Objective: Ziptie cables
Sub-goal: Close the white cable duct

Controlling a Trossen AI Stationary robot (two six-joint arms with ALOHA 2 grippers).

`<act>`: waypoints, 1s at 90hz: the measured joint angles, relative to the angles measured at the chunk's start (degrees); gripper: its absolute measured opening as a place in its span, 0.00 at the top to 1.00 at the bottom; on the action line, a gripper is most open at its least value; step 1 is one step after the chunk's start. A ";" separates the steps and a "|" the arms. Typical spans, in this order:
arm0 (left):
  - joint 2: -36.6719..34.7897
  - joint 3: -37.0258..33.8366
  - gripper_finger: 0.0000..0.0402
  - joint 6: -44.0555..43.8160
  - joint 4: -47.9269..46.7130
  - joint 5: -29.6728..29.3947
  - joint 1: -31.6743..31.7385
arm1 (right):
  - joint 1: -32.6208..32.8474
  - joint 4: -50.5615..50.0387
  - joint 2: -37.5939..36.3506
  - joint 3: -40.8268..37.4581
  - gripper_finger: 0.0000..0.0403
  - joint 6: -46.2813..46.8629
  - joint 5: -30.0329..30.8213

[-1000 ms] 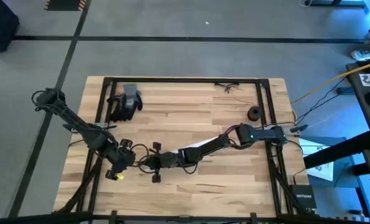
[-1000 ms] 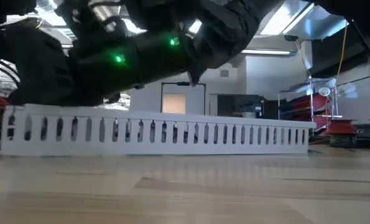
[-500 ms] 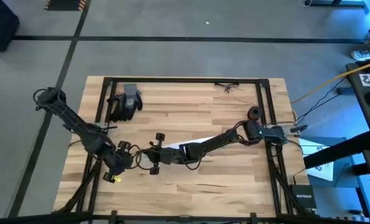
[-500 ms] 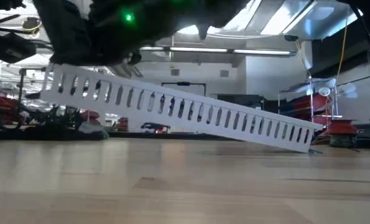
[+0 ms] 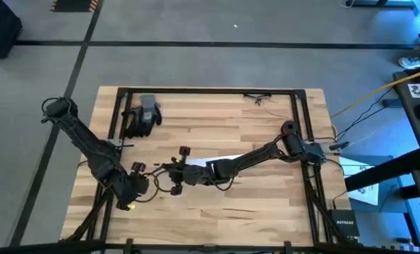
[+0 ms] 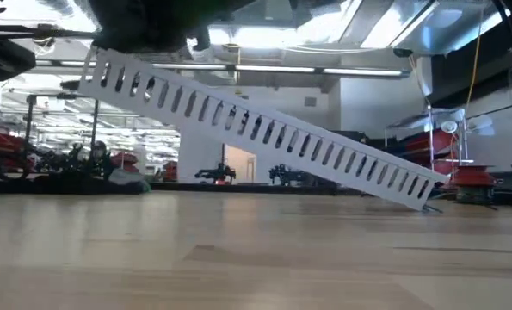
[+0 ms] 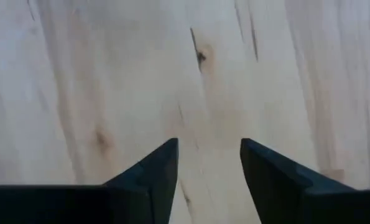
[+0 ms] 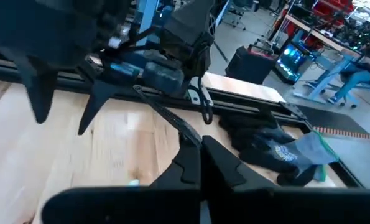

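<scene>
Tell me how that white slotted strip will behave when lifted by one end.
Probably stiff: the white slotted strip runs straight in the low view, one end raised by the right gripper, the other on the table. Likely light, being thin and full of slots. The resting end may slide on the smooth wood.

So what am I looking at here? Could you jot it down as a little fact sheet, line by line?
Setting: wooden table with two dark robot arms over it
White slotted strip: tilted, one end raised under an arm, the other end down near the tabletop
Left gripper: open, nothing between its fingers, pointing down at bare wood
Right gripper: fingers together, near table centre, facing the left arm
Gloves: dark pair lying near the table's far left corner
Small dark ring: by the right arm's base
</scene>
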 joint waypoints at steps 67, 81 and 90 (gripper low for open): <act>11.50 -0.15 0.59 -2.99 3.71 -0.32 -9.05 | -2.87 -4.16 -0.93 -0.17 1.00 1.13 -8.03; 11.49 -0.15 0.59 5.39 4.05 -3.85 -8.69 | -2.61 -1.92 -1.15 0.05 1.00 3.81 -13.82; 11.49 -0.15 0.59 11.82 4.08 -4.89 -8.02 | -2.67 -3.20 0.72 -0.25 1.00 4.48 -14.42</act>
